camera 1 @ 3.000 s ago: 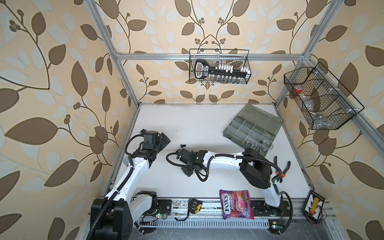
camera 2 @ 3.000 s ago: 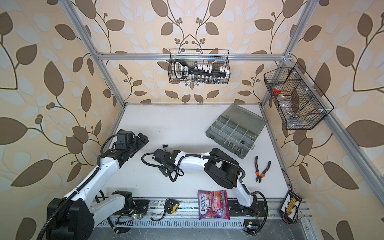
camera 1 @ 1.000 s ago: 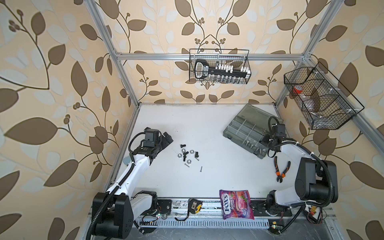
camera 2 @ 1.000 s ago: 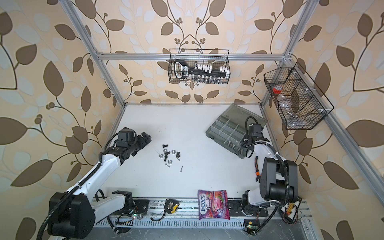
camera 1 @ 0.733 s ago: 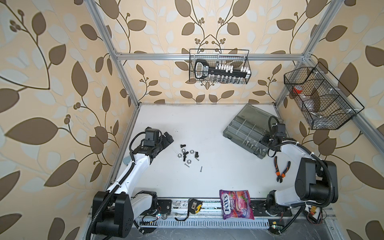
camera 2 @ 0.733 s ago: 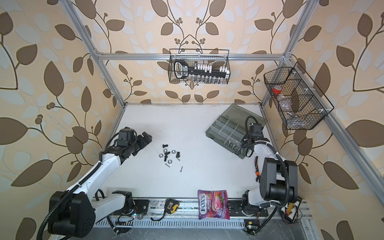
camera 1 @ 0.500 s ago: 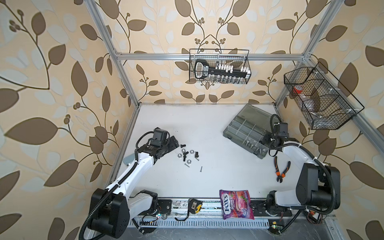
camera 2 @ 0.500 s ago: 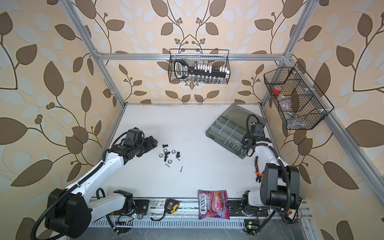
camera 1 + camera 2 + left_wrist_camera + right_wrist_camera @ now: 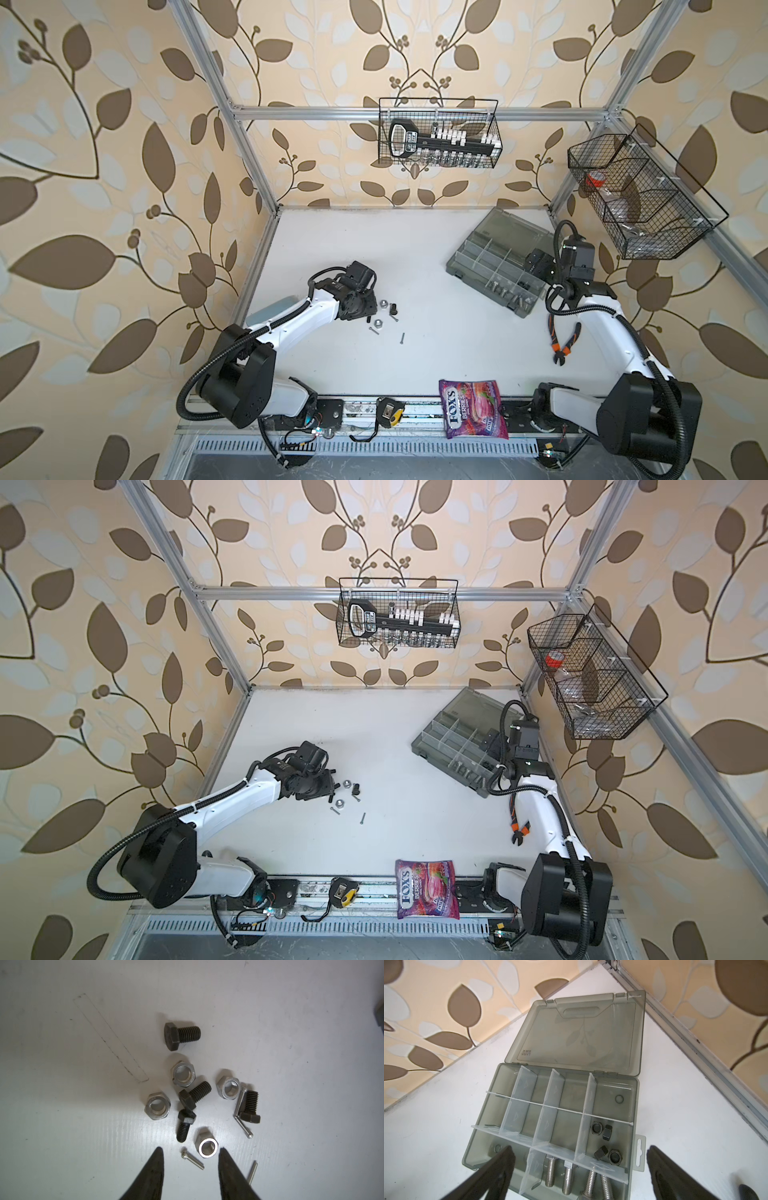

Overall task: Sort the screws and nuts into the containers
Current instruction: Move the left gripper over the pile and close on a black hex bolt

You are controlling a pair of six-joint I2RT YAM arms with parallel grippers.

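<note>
1. The box (image 9: 634, 1101) stands open at the far right of the worktop (image 9: 374, 249), its lid folded back.
2. Done so far: four silver bolts (image 9: 566, 1174) lie in the row farthest from the lid. Four black nuts (image 9: 604, 1142) lie in an end compartment of the middle row, next to them. The other compartments look empty.
3. Left to sort: a loose pile lies on the worktop, left of the middle and well apart from the box. It holds four silver nuts (image 9: 184, 1073), four black bolts (image 9: 181, 1034) and a few thin screws (image 9: 192, 1158).
4. The left fingers (image 9: 153, 1176) hang low at the edge of the pile, partly spread and pinching nothing. One silver nut and one thin screw lie between the tips, with one tip just beside the nut.
5. The right fingers (image 9: 496, 1167) are spread wide above the box and hold nothing.
6. Judged from this, the task is under halfway: two kinds are boxed and three kinds wait on the worktop.
7. The left arm looks set for the next pick, probably that nearest nut. The thin screw beside it could get caught in the same grip.
</note>
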